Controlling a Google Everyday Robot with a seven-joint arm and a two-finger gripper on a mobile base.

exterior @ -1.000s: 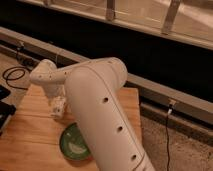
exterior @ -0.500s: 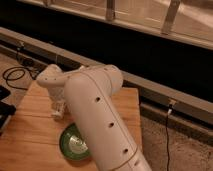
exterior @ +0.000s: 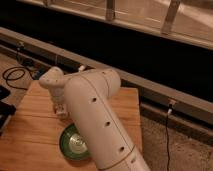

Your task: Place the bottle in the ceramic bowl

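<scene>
The dark-green ceramic bowl (exterior: 74,143) with a pale shiny centre sits on the wooden table (exterior: 30,135), partly covered on its right by my big white arm (exterior: 95,115). My gripper (exterior: 60,111) points down at the table just above and left of the bowl's far rim, below the rounded wrist (exterior: 52,80). A small pale shape at the gripper's end may be the bottle, but I cannot tell it apart from the gripper. No bottle lies anywhere else on the table or in the bowl.
A black cable (exterior: 15,75) coils on the floor beyond the table's far left corner. A dark object (exterior: 4,107) stands at the table's left edge. A long dark rail (exterior: 150,87) runs behind the table. A thin cable (exterior: 167,130) hangs at the right.
The wrist and gripper have moved down toward the table, closer to the bowl's far rim. The arm's upper link has swung a little. The bowl has stayed in place.
</scene>
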